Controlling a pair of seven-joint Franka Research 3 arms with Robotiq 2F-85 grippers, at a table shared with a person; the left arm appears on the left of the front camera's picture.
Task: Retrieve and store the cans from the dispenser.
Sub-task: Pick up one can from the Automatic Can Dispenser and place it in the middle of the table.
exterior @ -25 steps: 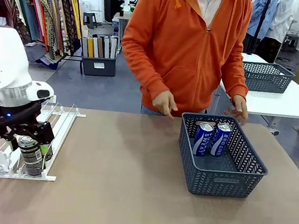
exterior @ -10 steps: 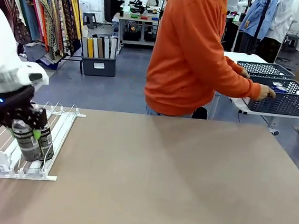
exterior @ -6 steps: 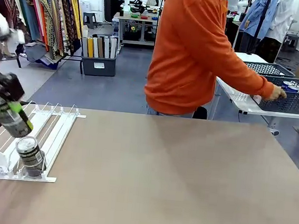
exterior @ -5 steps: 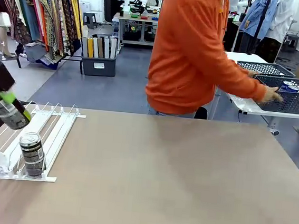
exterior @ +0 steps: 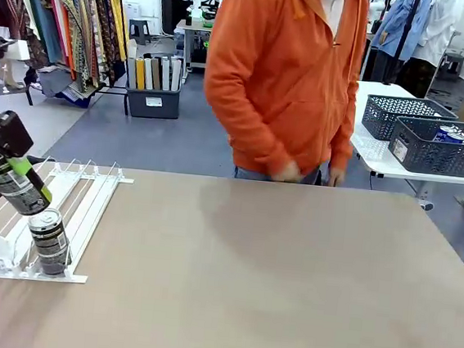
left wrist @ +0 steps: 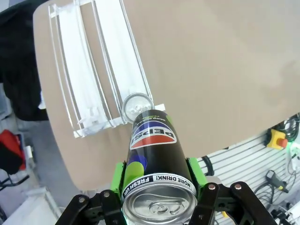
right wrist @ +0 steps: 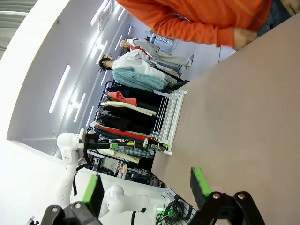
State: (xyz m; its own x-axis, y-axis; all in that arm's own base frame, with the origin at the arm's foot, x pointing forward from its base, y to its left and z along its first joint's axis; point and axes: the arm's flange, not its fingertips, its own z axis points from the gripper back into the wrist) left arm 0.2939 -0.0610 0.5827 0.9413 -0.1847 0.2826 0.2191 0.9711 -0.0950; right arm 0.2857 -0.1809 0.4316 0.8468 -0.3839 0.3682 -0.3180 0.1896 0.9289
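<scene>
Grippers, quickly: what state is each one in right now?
Left gripper: shut on a dark Pepsi can.
Right gripper: open, nothing between its pads.

2 dark cans [exterior: 48, 243], 1 dispenser [exterior: 91, 202], 2 grey baskets [exterior: 443, 159], 1 person [exterior: 282, 80] at table.

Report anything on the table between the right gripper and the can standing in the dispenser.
Nothing visible lies between them: bare table runs from the open right gripper to the dispenser. The left gripper, shut on a second can, hangs tilted just above the standing can, so an approach from above looks crowded.
</scene>
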